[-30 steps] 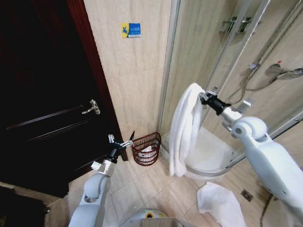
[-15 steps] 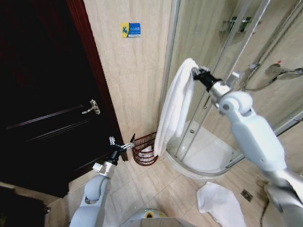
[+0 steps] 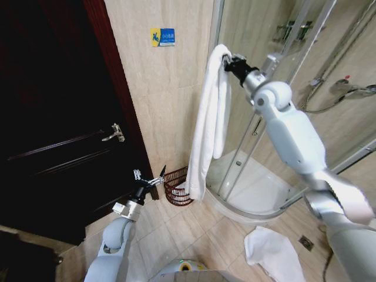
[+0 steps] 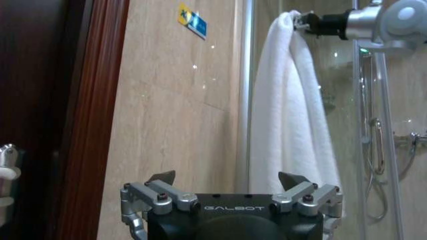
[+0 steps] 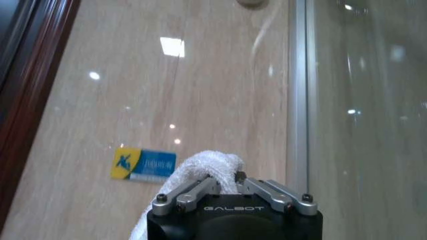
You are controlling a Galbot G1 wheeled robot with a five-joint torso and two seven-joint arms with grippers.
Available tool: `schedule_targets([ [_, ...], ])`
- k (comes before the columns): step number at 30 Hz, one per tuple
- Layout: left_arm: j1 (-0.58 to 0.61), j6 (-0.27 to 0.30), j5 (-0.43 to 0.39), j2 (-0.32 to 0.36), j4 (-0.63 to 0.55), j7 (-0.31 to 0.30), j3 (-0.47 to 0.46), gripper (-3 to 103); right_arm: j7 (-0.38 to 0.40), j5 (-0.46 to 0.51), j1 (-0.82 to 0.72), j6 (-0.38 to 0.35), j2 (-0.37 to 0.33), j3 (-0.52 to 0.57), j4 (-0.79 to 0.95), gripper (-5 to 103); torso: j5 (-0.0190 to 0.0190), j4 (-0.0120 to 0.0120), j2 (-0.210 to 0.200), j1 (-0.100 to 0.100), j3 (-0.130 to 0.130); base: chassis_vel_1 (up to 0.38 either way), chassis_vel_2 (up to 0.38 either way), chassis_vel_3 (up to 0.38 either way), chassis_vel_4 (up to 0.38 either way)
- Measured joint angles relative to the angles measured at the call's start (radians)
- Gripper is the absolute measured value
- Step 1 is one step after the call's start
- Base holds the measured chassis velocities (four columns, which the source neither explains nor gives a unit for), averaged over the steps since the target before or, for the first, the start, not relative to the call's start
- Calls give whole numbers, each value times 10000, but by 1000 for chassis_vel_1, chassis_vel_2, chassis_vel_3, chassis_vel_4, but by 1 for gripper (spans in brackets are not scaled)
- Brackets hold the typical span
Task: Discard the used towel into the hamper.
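While clamped tight on the top fold of the white towel, holds it high against the tiled wall, right gripper raised beside the blue and yellow sign and the metal edge of the shower door. Hangs long and doubled from those fingers, lower end reaching down over the right side of the hamper. Sits on the floor in the corner between dark wooden door and shower tray, that reddish wire hamper. Hovers low just beside it, left gripper, fingers spread apart and holding nothing. Lies crumpled on the floor tiles nearer the robot, a second white cloth.
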Motion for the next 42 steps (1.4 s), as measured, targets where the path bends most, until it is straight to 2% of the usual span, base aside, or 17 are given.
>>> schedule_targets([
  [15, -87, -129, -50, -25, 259, 77, 78, 100, 85, -398, 738, 3, 668, -369, -979, 4, -1, 0, 1, -3, -2, 0, 0, 0, 0],
  [32, -34, -61, 57, -108, 30, 54, 89, 100, 40, -622, -536, 348, 811, -591, -994, 4, 3, 0, 0, 0, 0, 0, 0, 0, 0],
  [42, 96, -23, 86, -168, -185, 47, 63, 100, 598, 428, 1375, -375, 465, -1087, -162, 4, -1, 0, 2, -3, -3, 0, 0, 0, 0],
])
